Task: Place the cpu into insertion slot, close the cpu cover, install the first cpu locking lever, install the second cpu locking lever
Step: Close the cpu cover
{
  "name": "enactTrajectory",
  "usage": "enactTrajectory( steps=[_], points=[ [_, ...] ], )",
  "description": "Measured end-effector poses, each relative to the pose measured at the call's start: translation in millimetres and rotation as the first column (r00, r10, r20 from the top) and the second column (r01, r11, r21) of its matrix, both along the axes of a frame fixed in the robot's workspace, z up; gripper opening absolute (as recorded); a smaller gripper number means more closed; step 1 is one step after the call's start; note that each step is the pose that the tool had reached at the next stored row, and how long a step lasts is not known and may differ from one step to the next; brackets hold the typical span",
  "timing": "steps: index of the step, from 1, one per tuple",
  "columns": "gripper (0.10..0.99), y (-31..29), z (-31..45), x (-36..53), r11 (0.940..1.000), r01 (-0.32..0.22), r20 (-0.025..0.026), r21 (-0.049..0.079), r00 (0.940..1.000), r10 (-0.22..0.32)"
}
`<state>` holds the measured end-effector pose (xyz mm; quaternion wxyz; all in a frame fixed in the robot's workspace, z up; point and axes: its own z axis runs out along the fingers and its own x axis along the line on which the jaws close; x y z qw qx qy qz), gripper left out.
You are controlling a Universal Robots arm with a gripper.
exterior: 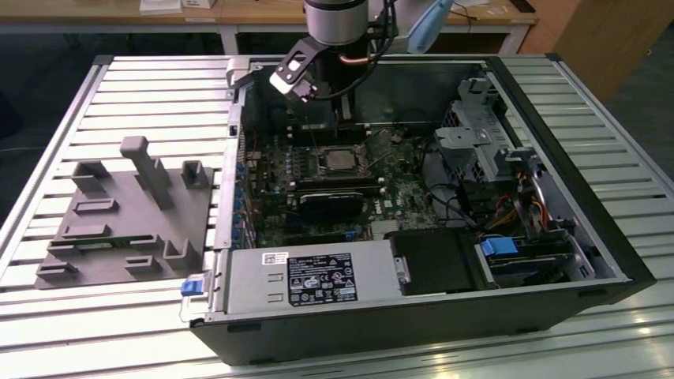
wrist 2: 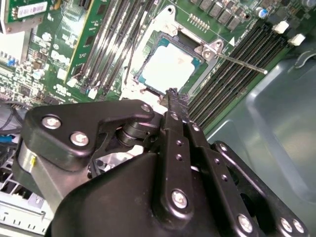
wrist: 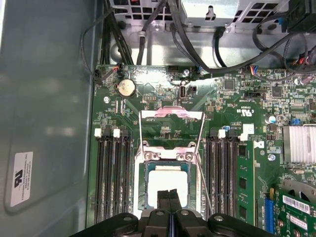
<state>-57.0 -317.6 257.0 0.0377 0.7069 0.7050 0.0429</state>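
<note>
The cpu [wrist: 167, 183] lies flat in the insertion slot [wrist: 139, 183], its silver top bare; it also shows in the second wrist view [wrist 2: 168, 66] and in the exterior view [exterior: 339, 160]. The cpu cover [wrist: 173, 113] seems to stand raised on its hinge at one side of the slot, board visible through its window. A thin locking lever [wrist 2: 242, 62] sticks out unlatched beside the slot. My gripper [wrist: 170, 193] hangs just above the cpu with its black fingers pressed together on nothing, seen too at the gripper [wrist 2: 173, 94]. The arm [exterior: 335, 24] reaches down into the case.
Black memory slots [wrist: 113, 173] flank the slot on both sides. A finned heatsink [wrist: 298, 143], a green card [wrist: 291, 207] and cable bundles [wrist: 148, 29] lie nearby. The power supply [exterior: 316, 278] and drive cage [exterior: 484, 142] fill the case. A grey fixture [exterior: 126, 213] sits on the exterior view's left.
</note>
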Motion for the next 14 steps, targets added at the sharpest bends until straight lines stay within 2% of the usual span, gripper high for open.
enactTrajectory(
  steps=[6, 11, 14],
  points=[
    [0.102, 0.0, 7.5, 0.0, 1.0000, 0.000, 0.0003, 0.000, 1.0000, 0.000],
    [0.102, 0.1, 7.6, 0.7, 1.0000, 0.000, 0.0003, 0.000, 1.0000, 0.000],
    [0.102, 0.1, 7.5, 6.8, 1.0000, 0.000, -0.0013, 0.000, 1.0000, 0.000]
  ],
)
